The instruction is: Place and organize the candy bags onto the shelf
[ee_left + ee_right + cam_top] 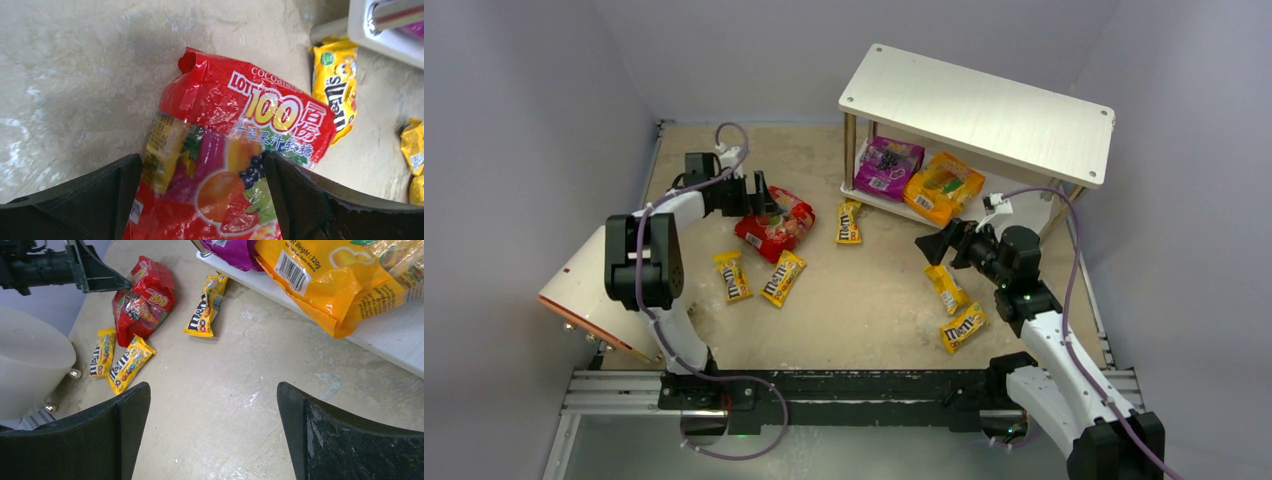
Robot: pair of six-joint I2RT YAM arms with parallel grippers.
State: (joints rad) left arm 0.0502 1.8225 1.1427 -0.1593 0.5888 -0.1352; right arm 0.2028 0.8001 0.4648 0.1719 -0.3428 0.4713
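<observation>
A red candy bag [776,228] lies on the table, and my left gripper [769,205] stands open astride its near end. In the left wrist view the red bag [240,150] fills the gap between the spread fingers of that gripper [202,157]. On the shelf's [984,105] lower board sit a purple bag [887,167] and an orange bag [942,187]. Several yellow M&M's packets lie loose: one [849,222] by the shelf post, two [732,276] [783,278] below the red bag, two [947,288] [963,327] near my right arm. My right gripper [944,243] [214,387] is open over bare table, just before the orange bag [325,285].
A white-and-tan board [589,285] lies tilted at the left edge beside the left arm. Grey walls close in the table on three sides, and a metal rail [854,385] runs along the near edge. The shelf's metal post [395,10] stands close to one yellow packet [337,90].
</observation>
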